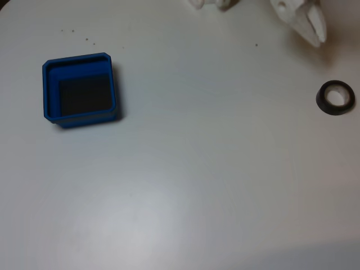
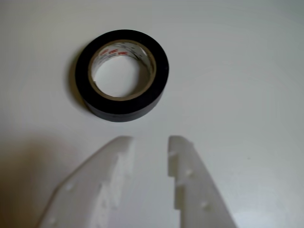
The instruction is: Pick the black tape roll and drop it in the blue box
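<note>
Fixed view: looking down from high above the black tape roll (image 1: 335, 98); wrist view: close, just behind the same roll (image 2: 121, 75). Shared: roll and surrounding table (image 1: 197, 169).

Soft, even light falls on the pale table (image 1: 185, 185), dimming toward the corners in the fixed view. The tape (image 2: 121, 76) is sharp in the wrist view, with a faint shadow on its left; the gripper (image 2: 149, 142) below it is blurred and greyish.
</note>
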You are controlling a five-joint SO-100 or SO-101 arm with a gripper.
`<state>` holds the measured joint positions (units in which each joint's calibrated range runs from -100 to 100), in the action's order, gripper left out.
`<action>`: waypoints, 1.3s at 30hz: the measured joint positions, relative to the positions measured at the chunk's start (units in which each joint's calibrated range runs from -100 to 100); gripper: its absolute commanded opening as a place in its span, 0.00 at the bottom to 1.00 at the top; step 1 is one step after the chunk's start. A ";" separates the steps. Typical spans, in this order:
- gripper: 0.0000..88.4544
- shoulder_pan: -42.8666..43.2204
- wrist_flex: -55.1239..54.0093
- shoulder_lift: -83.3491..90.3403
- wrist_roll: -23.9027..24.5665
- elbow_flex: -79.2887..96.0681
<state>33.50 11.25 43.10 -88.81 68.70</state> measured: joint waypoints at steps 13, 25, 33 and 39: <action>0.01 -6.73 16.58 -15.16 7.43 -20.00; 0.01 -6.83 17.65 -27.10 8.43 -27.00; 0.01 -6.83 17.65 -34.21 10.85 -33.27; 0.01 -6.83 23.56 -38.70 15.03 -38.48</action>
<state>26.67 34.81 4.40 -73.79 30.22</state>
